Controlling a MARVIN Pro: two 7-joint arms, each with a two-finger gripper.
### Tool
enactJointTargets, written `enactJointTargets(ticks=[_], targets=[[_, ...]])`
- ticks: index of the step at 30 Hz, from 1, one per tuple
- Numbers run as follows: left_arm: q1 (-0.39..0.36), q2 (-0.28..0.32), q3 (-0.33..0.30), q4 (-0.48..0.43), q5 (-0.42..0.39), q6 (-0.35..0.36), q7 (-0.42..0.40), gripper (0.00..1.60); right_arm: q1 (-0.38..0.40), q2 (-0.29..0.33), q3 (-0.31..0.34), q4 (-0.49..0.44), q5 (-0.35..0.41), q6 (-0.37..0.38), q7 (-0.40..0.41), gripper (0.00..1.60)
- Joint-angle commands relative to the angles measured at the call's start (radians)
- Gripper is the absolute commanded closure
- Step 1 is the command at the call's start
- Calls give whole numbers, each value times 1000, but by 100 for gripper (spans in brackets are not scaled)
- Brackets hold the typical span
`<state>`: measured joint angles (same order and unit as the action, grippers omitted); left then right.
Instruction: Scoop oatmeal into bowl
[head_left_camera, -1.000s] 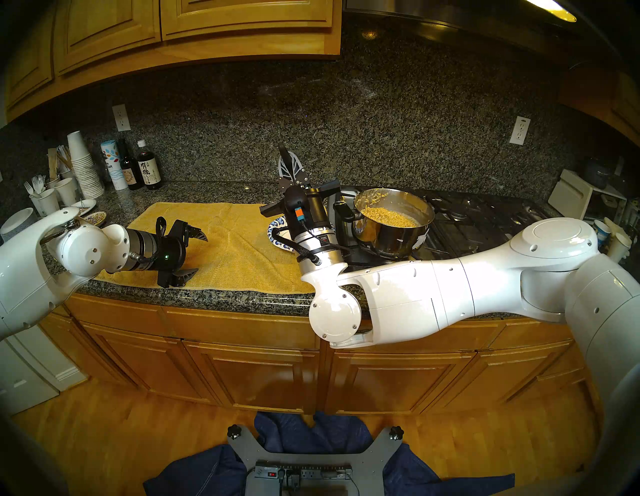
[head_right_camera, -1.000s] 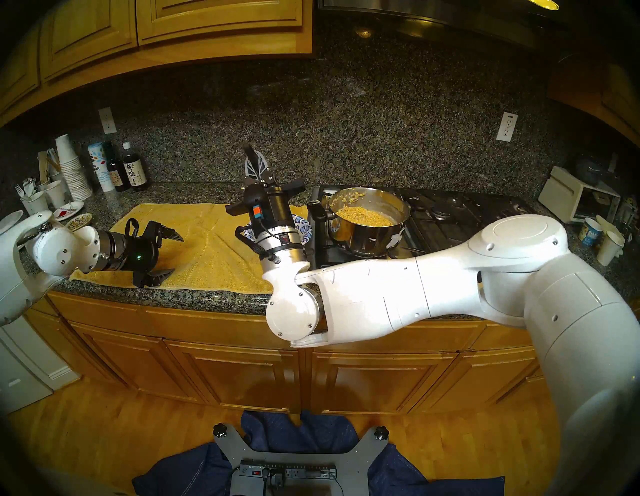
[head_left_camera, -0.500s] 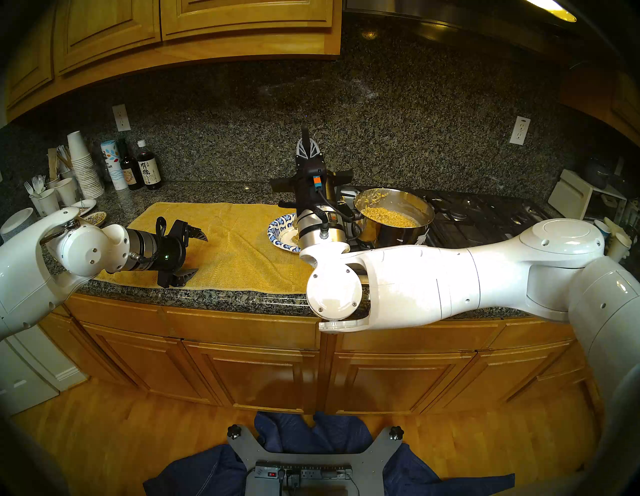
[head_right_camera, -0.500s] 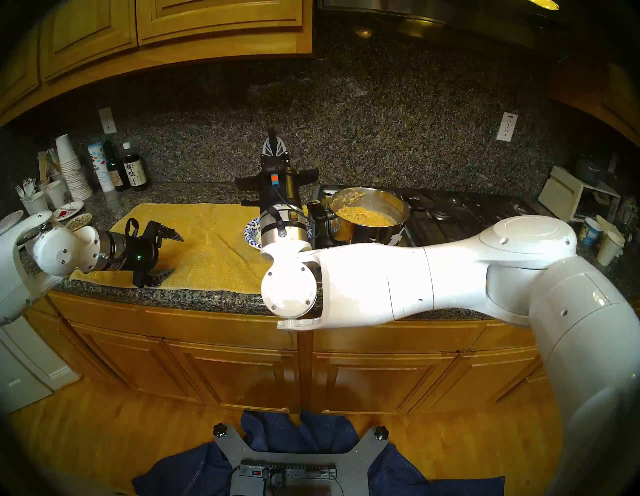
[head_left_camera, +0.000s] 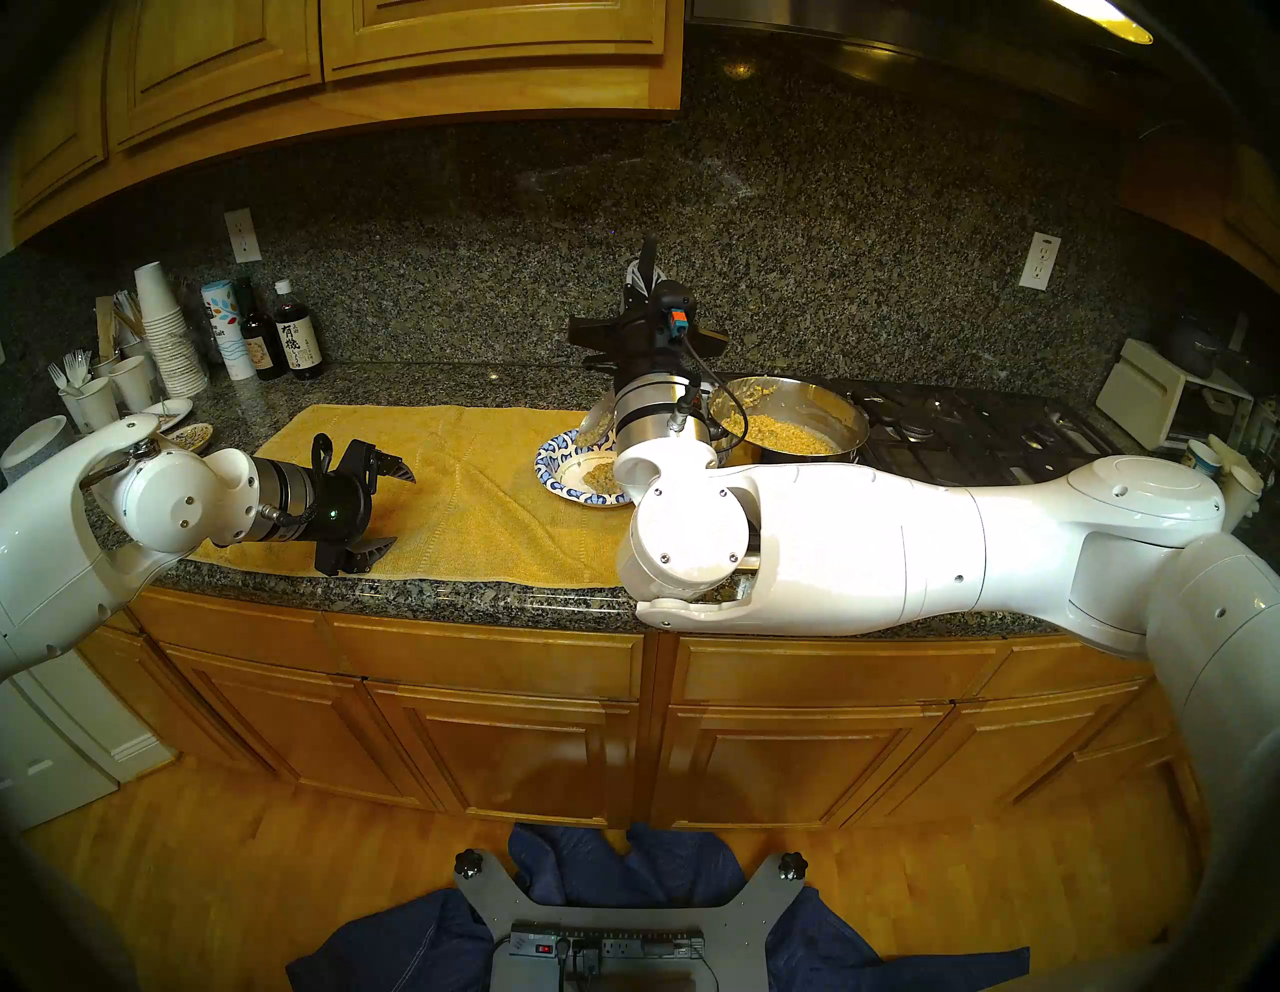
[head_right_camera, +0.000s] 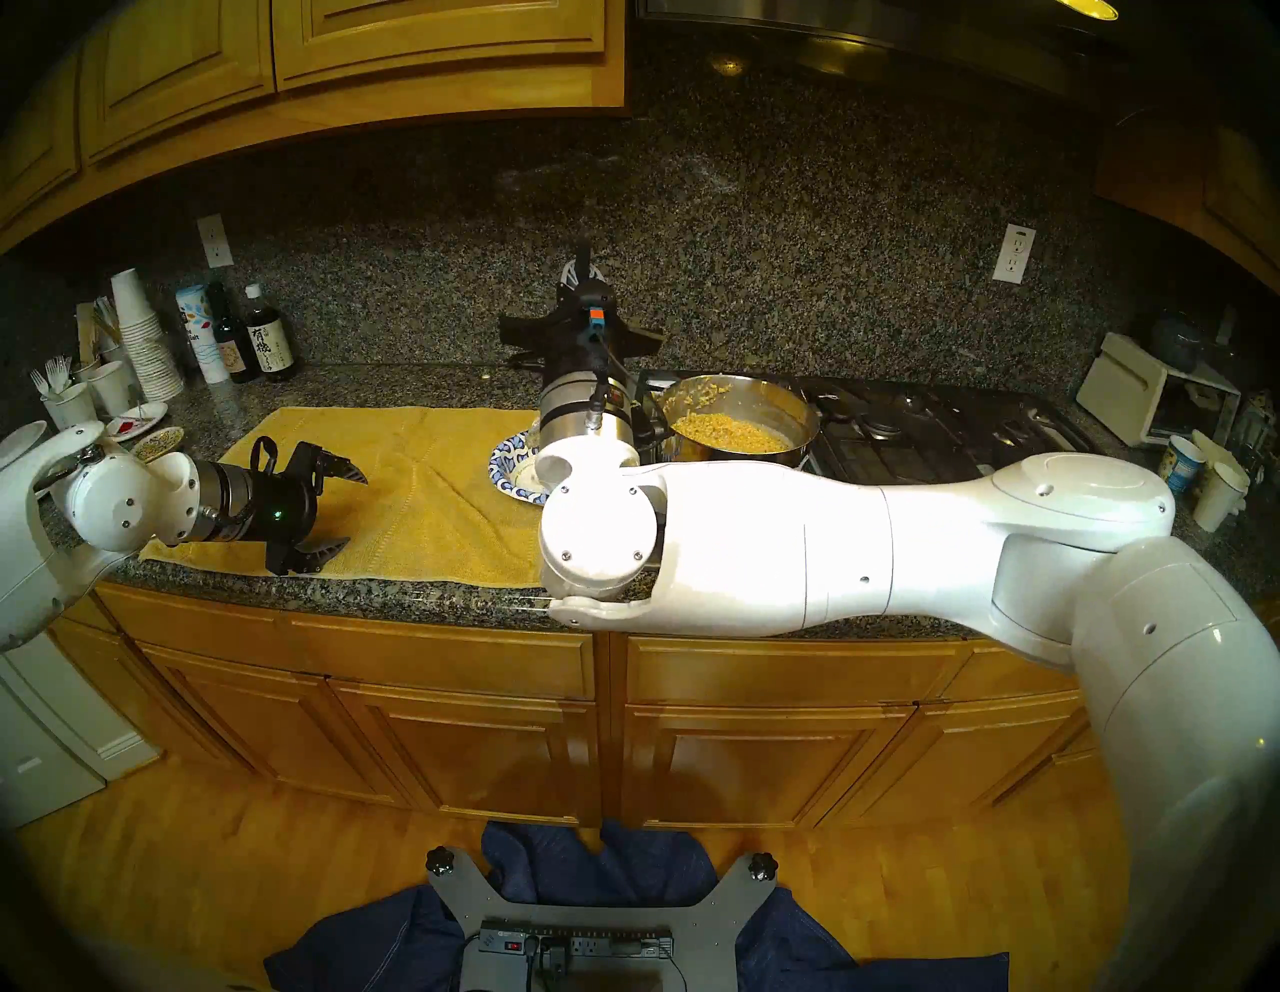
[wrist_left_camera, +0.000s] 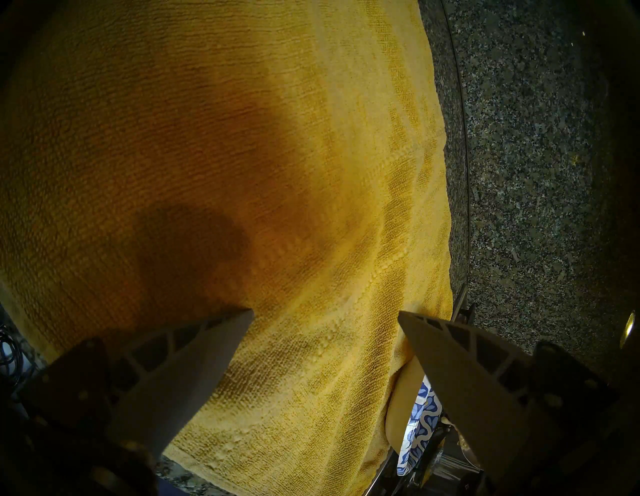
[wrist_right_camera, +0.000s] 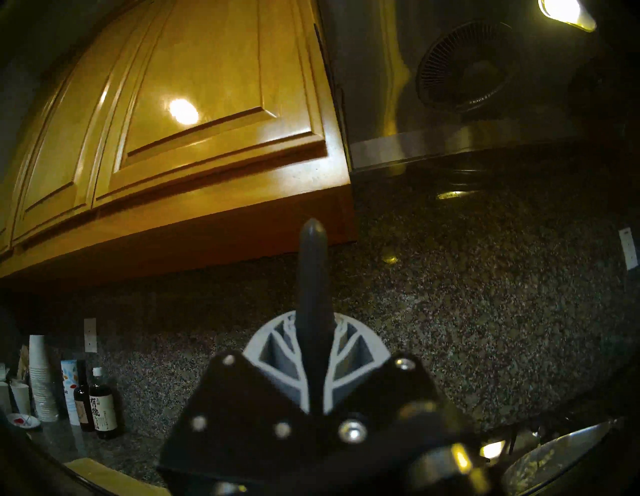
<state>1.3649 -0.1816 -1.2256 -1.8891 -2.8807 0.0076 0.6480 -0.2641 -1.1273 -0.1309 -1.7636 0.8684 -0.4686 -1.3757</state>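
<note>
The blue-and-white paper bowl (head_left_camera: 562, 465) sits on the yellow towel's right end, left of the steel pot (head_left_camera: 796, 465), and holds a small clump of oatmeal (head_left_camera: 601, 476). More oatmeal (head_left_camera: 776, 433) lies in the pot. My right gripper (head_left_camera: 647, 277) points up above the bowl's far side and is shut on a dark utensil handle (wrist_right_camera: 312, 263). A spoon end (head_left_camera: 597, 422) shows left of my wrist, over the bowl's far rim. My left gripper (head_left_camera: 391, 511) is open and empty over the towel's left part. The bowl's edge shows in the left wrist view (wrist_left_camera: 420, 429).
The yellow towel (head_left_camera: 457, 485) covers the granite counter. The pot stands on the gas stove (head_left_camera: 956, 429). Paper cups (head_left_camera: 163, 332), bottles (head_left_camera: 294, 343) and small plates (head_left_camera: 187, 433) crowd the back left. A white appliance (head_left_camera: 1143, 398) and cups stand at the far right.
My right arm has swung right and back, the handle going from tilted left to upright. This uncovered the bowl with its oatmeal clump. The left arm has not moved.
</note>
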Motion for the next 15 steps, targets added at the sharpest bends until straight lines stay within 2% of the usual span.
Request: enactJointTargets(ticks=[1, 9, 10, 15], targets=[[-2, -2, -2, 2, 1, 0, 0, 0, -10, 27, 78, -29, 7, -15, -97, 160], [-2, -2, -2, 2, 1, 0, 0, 0, -37, 36, 109, -39, 15, -19, -88, 160], [-2, -2, -2, 2, 1, 0, 0, 0, -48, 41, 122, -40, 15, -15, -68, 160], [-2, -2, -2, 2, 1, 0, 0, 0, -63, 37, 142, -46, 21, -22, -86, 160]])
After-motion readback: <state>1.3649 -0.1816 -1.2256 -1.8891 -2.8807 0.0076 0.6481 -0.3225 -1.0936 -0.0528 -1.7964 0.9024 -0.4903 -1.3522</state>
